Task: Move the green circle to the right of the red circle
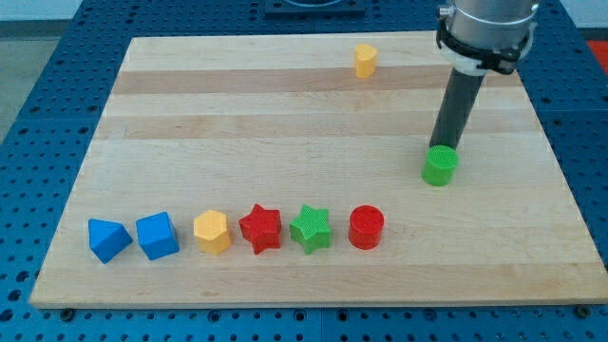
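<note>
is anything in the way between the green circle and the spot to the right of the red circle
Nothing visible. My tip sits at the green circle's top edge, and the board between it and the spot on the view's right of the red circle is bare wood.

The board [285, 114] is pale wood with light and slightly darker grain bands running across it, and it lies on a blue table [57, 57] patterned with rows of small dark holes. Along the view's bottom sit a blue triangle-like block [107, 239], a blue cube [157, 236], a yellow hexagon [212, 232], a red star [260, 228], a green star [311, 228] and a red circle [366, 228] (each one plain colour, finely ribbed). The green circle [440, 165] is bright green, a small block [366, 60] near the view's top is yellow-orange, and the rod ending in my tip [437, 146] is dark grey under a silver-grey collar.
</note>
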Controlling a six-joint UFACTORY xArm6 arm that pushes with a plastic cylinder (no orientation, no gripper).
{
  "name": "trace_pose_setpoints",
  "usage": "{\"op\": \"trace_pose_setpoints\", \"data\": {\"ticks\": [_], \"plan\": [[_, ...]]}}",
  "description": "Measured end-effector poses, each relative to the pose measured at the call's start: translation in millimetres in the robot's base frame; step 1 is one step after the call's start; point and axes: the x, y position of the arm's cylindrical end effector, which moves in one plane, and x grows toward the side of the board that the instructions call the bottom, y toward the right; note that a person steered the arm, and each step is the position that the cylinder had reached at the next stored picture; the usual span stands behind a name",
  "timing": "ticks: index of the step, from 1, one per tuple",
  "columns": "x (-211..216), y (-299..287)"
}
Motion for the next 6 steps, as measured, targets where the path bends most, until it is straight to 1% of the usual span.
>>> {"op": "trace_pose_setpoints", "data": {"ticks": [4,6], "plan": [[74.6,0.0],[93.9,0.0]]}}
